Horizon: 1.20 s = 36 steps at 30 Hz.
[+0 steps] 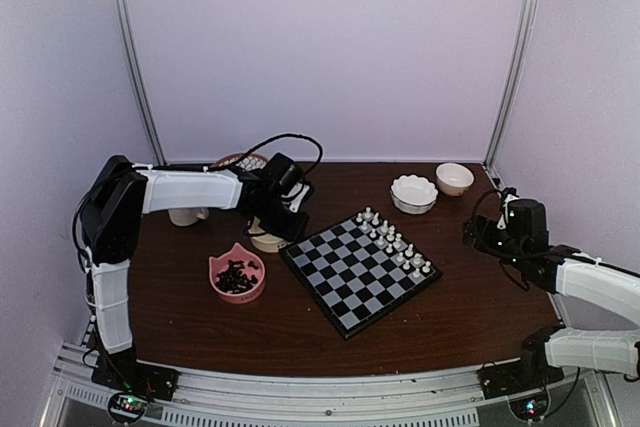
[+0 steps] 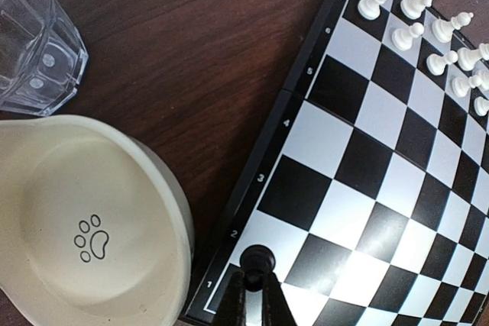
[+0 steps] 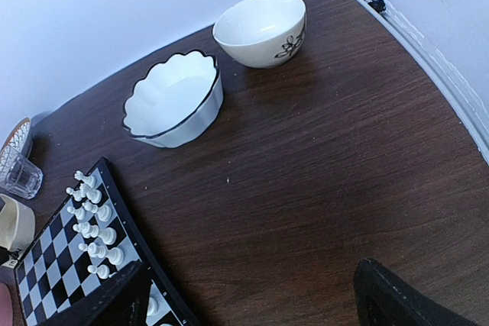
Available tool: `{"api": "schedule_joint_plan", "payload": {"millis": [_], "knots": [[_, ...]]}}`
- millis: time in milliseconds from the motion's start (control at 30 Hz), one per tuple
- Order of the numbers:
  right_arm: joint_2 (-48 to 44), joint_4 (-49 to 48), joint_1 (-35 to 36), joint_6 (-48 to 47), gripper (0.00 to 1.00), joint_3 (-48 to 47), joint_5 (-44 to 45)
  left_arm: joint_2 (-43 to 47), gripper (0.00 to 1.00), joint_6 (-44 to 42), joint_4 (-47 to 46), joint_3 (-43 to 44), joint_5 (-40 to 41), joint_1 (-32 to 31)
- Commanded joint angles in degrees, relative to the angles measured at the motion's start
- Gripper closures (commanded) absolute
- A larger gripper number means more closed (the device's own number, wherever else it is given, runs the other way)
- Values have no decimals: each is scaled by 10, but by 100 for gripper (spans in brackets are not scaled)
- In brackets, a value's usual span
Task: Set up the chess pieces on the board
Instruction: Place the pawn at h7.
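Observation:
My left gripper (image 2: 256,284) is shut on one black chess piece (image 2: 257,257), a tiny round-topped man, over the corner squares by the numbers 1 and 2 of the board (image 2: 359,135). I cannot tell whether the piece touches the board. From above, the left gripper (image 1: 288,227) hangs over the left corner of the board (image 1: 350,282). More black chess pieces (image 1: 238,277) lie in a pink bowl (image 1: 214,269) left of the board. White chessmen (image 1: 392,239) line its far right edge. My right gripper (image 3: 252,303) stands open over bare table, right of the board (image 3: 46,261).
A cream paw-print bowl (image 2: 84,219) sits against the board's left corner, with a clear glass (image 2: 34,43) beyond it. A scalloped white bowl (image 3: 174,101) and a cream flowered bowl (image 3: 260,28) stand at the back right. White walls and metal rails enclose the table.

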State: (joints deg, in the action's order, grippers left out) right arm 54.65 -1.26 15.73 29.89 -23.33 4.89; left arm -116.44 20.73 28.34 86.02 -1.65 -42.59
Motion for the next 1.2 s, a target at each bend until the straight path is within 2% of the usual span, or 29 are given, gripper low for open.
{"api": "schedule_joint_plan", "payload": {"millis": [0,167,400,533,700,833,967,1167], "knots": [[-5,-5,0,-6,4,-17,0,-11,100,-10,7,20,-2,-7],[-3,-5,0,-6,4,-18,-1,0,100,-3,28,29,-26,-45],[-4,-4,-1,-7,4,-18,-1,14,100,-12,81,49,27,-135],[-4,-5,-1,-7,4,-18,-1,17,100,-9,90,52,32,-156],[-5,-2,-1,-7,4,-19,-1,12,100,-13,107,76,66,-143],[-6,-4,-1,-7,5,-17,0,-2,100,-11,104,83,49,-92],[-3,-4,-1,-6,4,-18,-2,-19,100,-14,95,81,73,-55],[-7,0,-1,-8,4,-17,-1,-35,100,-21,84,93,48,-25]]}}
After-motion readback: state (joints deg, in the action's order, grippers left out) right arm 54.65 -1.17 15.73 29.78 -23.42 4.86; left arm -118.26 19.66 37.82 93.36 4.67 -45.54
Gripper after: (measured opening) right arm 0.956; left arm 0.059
